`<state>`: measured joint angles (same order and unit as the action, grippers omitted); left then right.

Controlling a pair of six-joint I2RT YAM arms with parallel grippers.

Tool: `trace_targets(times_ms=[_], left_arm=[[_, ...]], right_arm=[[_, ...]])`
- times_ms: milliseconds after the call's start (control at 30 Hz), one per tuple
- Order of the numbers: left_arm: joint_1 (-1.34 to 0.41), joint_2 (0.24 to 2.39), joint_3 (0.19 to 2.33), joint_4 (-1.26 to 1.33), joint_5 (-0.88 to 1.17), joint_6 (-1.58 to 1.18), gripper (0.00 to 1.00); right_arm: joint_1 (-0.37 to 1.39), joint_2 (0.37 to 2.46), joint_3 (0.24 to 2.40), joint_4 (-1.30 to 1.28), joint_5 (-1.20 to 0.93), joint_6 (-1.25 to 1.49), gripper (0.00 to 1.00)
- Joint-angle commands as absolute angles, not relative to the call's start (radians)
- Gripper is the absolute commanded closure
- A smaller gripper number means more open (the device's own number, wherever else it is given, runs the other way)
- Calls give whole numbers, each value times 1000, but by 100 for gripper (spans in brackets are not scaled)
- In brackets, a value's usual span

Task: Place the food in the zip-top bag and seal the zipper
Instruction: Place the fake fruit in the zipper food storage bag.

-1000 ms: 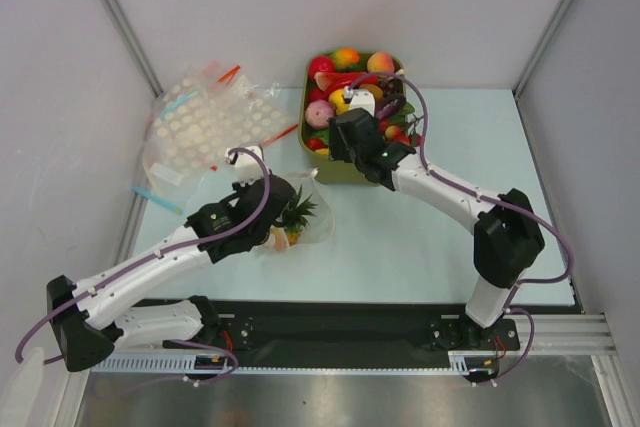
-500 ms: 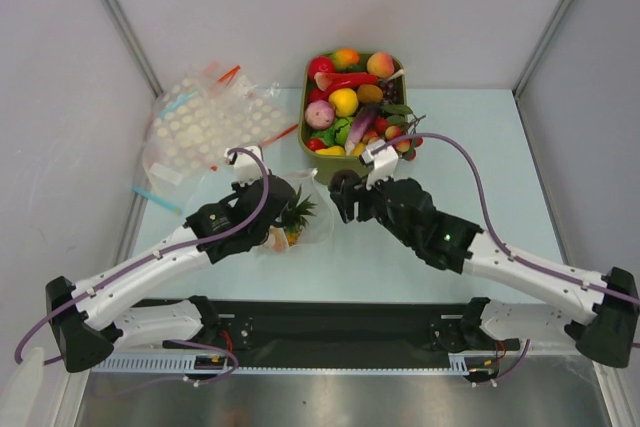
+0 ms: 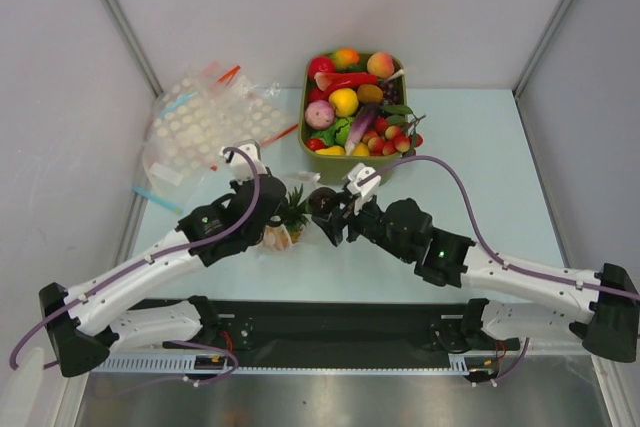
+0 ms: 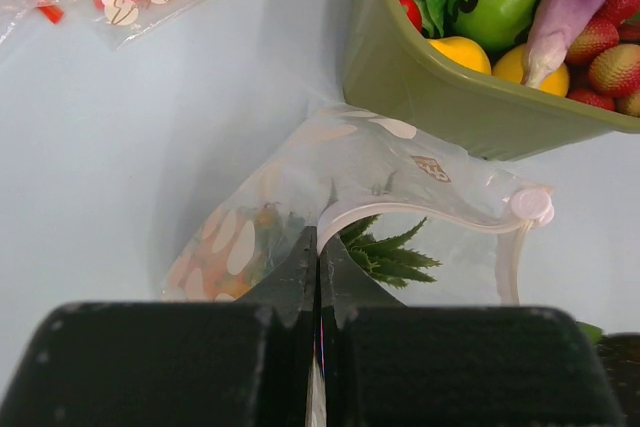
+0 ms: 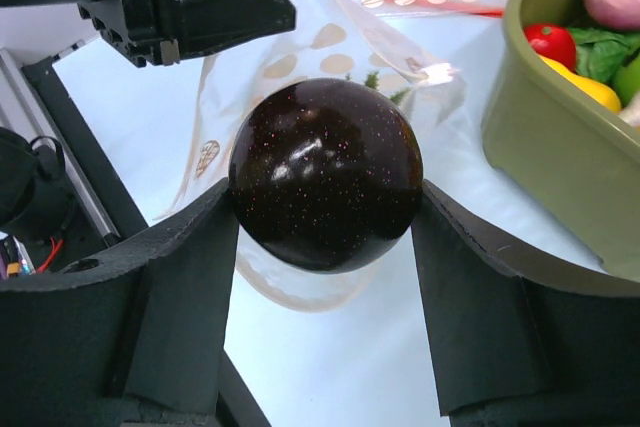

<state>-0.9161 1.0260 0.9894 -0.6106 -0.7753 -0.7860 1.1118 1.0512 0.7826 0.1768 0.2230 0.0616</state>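
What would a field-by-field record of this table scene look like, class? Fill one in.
left jaws: shut on the mouth edge of the zip-top bag
right jaws: shut on a dark purple ball, beside the bag's mouth
bag contents: pineapple, green crown toward the mouth
zipper: open, not sealed
green bin: full of toy fruit, just behind the bag
dotted bags: heaped at the far left of the table
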Motion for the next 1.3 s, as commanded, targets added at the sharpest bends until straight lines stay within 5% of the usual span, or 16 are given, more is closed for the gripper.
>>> trace_targets(times_ms=[0, 567, 967, 1267], left_arm=[[-913, 1002, 991, -560, -744, -749, 100], [-917, 928, 939, -442, -600, -684, 100], [-919, 865, 896, -359, -511, -640, 100], [-919, 894, 905, -362, -497, -640, 100]], right_arm=[[1135, 1094, 779, 287, 219, 17, 51], [1154, 1223, 741, 492, 204, 52, 54], [1154, 1299, 712, 635, 376, 58, 56], [1146, 1435, 779, 589, 275, 71, 52]])
